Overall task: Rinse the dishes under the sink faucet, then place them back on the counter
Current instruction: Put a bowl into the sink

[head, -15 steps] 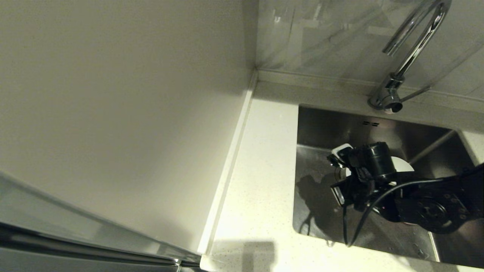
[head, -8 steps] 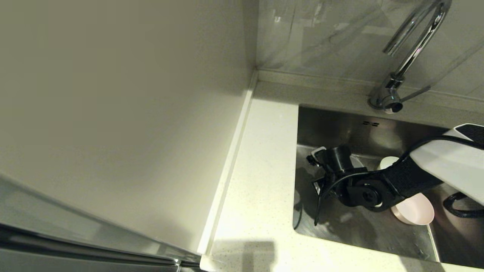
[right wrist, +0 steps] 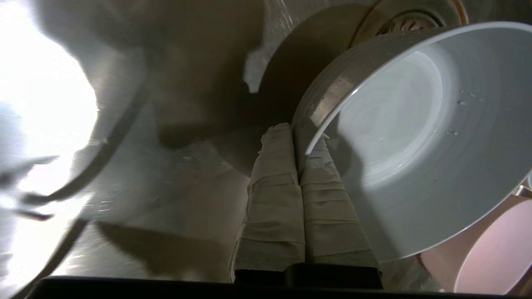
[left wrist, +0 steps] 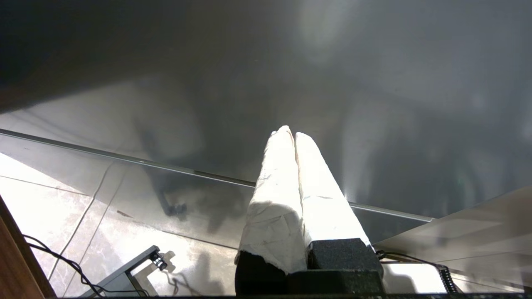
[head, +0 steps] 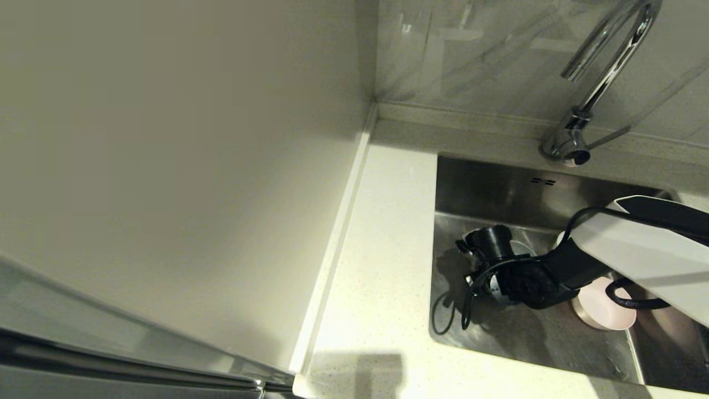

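Right hand: clamped on the rim of the pale bowl, low inside the sink, left of the pink bowl.
Left hand: fingers pressed together, empty, away from the table.

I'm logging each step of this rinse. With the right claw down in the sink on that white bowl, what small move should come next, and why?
Probably lift. The right claw is shut on the white bowl's rim, with the bowl tilted low in the sink beside the pink bowl. Raising it clears the way to the faucet.
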